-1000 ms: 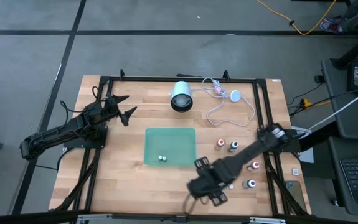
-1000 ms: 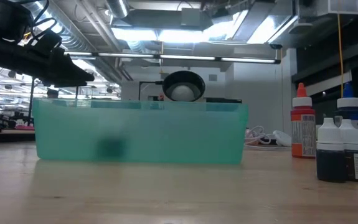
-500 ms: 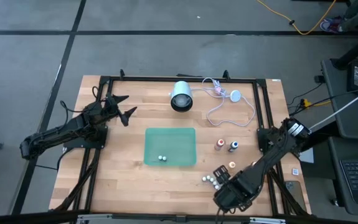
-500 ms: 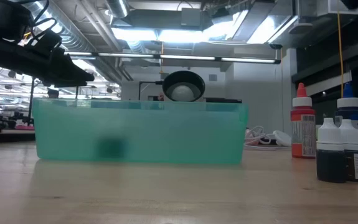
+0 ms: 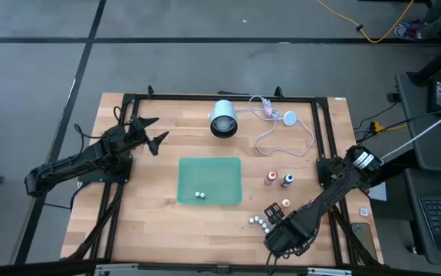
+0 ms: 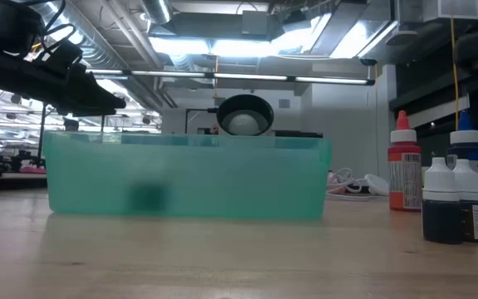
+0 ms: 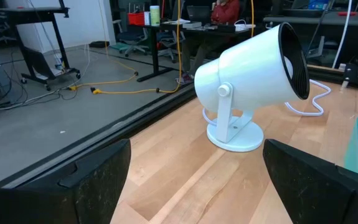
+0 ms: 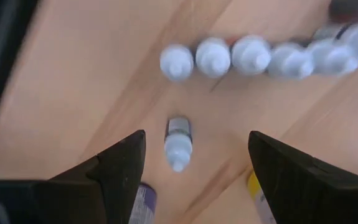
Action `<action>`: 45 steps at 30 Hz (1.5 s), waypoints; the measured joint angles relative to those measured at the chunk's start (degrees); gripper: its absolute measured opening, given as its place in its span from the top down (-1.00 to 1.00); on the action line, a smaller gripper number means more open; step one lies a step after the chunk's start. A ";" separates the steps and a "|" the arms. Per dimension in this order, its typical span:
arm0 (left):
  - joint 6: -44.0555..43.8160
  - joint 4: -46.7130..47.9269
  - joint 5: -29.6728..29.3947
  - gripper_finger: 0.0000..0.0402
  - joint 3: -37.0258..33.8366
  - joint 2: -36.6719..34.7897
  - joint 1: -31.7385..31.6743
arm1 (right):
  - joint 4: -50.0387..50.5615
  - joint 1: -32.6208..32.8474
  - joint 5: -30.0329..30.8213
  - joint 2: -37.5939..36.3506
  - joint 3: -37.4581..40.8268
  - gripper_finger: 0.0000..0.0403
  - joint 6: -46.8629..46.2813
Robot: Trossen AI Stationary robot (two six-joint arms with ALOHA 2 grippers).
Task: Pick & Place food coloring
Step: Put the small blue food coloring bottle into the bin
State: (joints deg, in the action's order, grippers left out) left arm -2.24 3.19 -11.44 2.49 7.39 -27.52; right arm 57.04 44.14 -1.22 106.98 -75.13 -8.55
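Standing upright a little right of the middle of the table's [image 5: 151, 230] near part, the food coloring bottles [image 8: 251, 57] are forming a row of pale caps, with one more bottle [image 8: 178, 142] just apart from it. Hovering above them, the right gripper [image 5: 275, 218] is pointing down with its fingers [image 8: 119, 168] spread, grasping nothing. Left of them, the green tray [image 5: 209, 181] is holding two small bottles [image 5: 200, 195]. Waiting at the far left, the left gripper [image 5: 153, 132] is holding its fingers spread, facing the white lamp [image 7: 251, 81].
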 joint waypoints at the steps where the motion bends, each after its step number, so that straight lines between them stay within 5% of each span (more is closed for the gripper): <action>1: 0.00 0.00 0.00 -0.80 0.01 0.01 -0.01 | -0.07 0.00 -0.21 0.00 0.60 -0.40 -0.10; 19: 0.00 0.01 0.00 -0.80 0.01 0.01 0.01 | -1.62 0.04 -2.00 0.07 4.15 -0.37 -2.96; 34: 0.00 0.01 0.00 -0.80 0.01 -0.01 0.01 | -2.36 0.04 -4.51 0.07 4.15 0.38 -4.73; 45: 0.00 -0.01 -0.02 -0.80 -0.01 0.01 0.01 | -2.08 0.04 -4.49 0.11 3.38 0.69 -6.52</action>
State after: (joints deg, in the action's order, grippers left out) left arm -2.24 3.18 -11.46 2.48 7.40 -27.51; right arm 54.96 44.18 -5.72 107.09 -71.74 -15.07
